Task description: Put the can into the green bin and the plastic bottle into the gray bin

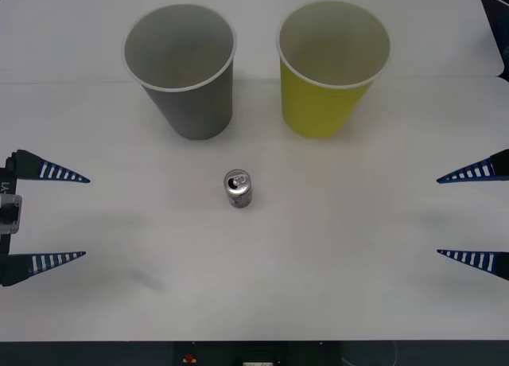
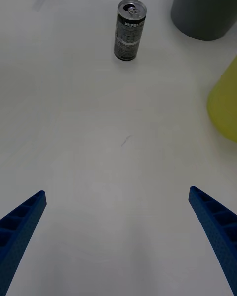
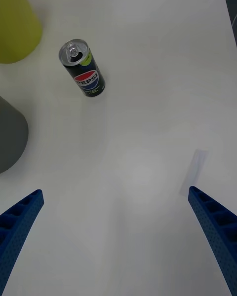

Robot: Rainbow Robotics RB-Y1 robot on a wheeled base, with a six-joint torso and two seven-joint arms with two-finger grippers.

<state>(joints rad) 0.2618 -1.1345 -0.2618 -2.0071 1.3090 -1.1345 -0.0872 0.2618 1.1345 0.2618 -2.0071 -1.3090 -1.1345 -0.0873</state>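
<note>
The can (image 1: 238, 189) stands upright in the middle of the white table, a slim dark Pepsi can (image 3: 82, 68) with a silvery pull-tab top, also seen in the right wrist view (image 2: 130, 29). Behind it stand the gray bin (image 1: 182, 69) on the left and the green bin (image 1: 330, 68) on the right, both upright and open-topped. My left gripper (image 1: 62, 217) is open at the table's left edge, well away from the can. My right gripper (image 1: 469, 216) is open at the right edge, equally far off. The plastic bottle is out of view.
The table's front edge (image 1: 254, 340) runs along the bottom of the front view. A faint grey smudge (image 1: 145, 279) marks the surface front-left. The gray bin (image 2: 205, 7) and the green bin (image 2: 224, 103) stand beside the right gripper's line to the can.
</note>
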